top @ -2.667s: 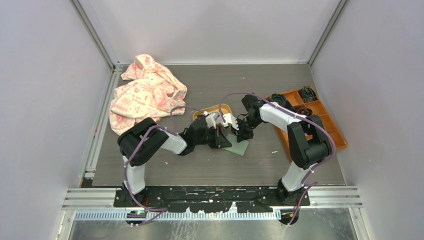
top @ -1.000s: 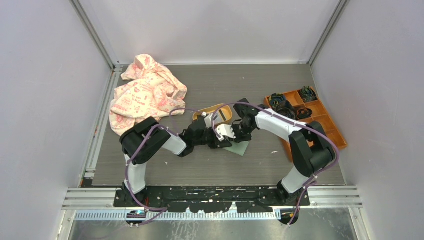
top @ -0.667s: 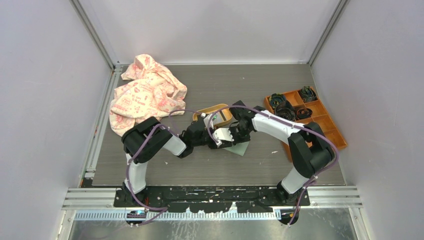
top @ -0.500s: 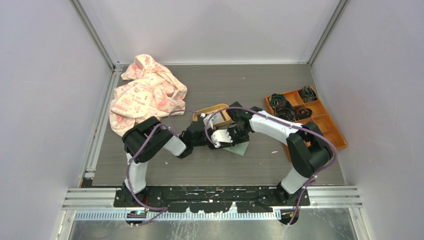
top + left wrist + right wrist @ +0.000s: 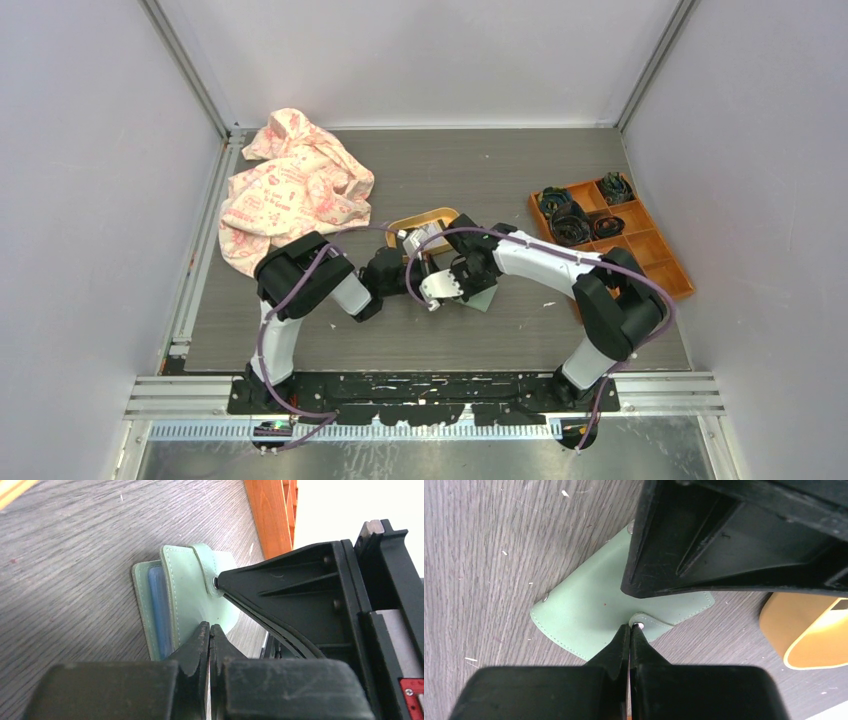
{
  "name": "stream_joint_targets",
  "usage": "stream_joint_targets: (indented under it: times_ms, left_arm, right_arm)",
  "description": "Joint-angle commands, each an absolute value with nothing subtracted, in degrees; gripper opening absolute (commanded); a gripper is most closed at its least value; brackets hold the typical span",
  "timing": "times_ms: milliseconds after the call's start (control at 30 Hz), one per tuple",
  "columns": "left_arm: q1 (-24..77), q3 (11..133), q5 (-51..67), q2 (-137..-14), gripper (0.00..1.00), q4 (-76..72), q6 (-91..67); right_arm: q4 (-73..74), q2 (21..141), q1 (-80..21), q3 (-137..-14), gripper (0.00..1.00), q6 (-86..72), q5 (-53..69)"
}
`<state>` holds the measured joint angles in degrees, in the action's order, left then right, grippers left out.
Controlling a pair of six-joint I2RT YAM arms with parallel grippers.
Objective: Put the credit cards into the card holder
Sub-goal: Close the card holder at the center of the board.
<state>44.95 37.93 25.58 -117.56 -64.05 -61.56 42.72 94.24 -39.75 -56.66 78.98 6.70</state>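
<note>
The sage-green card holder (image 5: pixel 483 296) lies flat on the table, folded over. It also shows in the left wrist view (image 5: pixel 190 595) and the right wrist view (image 5: pixel 589 615). A bluish inner layer (image 5: pixel 159 611) shows at its open edge. My left gripper (image 5: pixel 209 630) is shut, its tips over the cover's near edge. My right gripper (image 5: pixel 630 628) is shut, its tips on the snap flap (image 5: pixel 646 624). The two grippers meet tip to tip over the holder (image 5: pixel 450 282). A pale flat thing, perhaps one of the credit cards (image 5: pixel 431 238), lies in the tray. No other card is in view.
A yellow-orange oval tray (image 5: pixel 408 222) lies just behind the grippers and also shows in the right wrist view (image 5: pixel 804 640). An orange compartment box (image 5: pixel 640 245) with dark items sits at the right. A pink patterned cloth (image 5: pixel 290 185) is heaped at the back left.
My right arm has turned its gripper and lowered it a little onto the holder's snap flap. My left gripper has barely moved. The holder has stayed in place.
</note>
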Motion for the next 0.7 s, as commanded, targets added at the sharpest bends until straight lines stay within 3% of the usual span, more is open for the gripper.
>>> stream_joint_targets:
  times_ms: [0, 167, 400, 667]
  left_arm:
    - [44.2, 36.0, 25.5, -118.7, 0.0, -65.0, -61.8]
    - [44.0, 35.3, 25.4, -117.1, 0.0, -64.7, -61.7]
    - [43.4, 34.1, 24.4, -109.6, 0.02, -57.5, -58.3]
    - [43.4, 36.1, 18.8, -88.8, 0.13, -28.5, -46.3]
  right_arm:
    - [43.8, 100.4, -41.9, -48.9, 0.01, 79.5, 5.0]
    - [39.8, 99.6, -42.7, -49.0, 0.02, 74.2, 4.6]
    - [34.5, 87.9, -38.0, -52.5, 0.47, 60.9, 8.7]
    - [39.3, 68.8, -28.3, -56.8, 0.7, 55.5, 21.7]
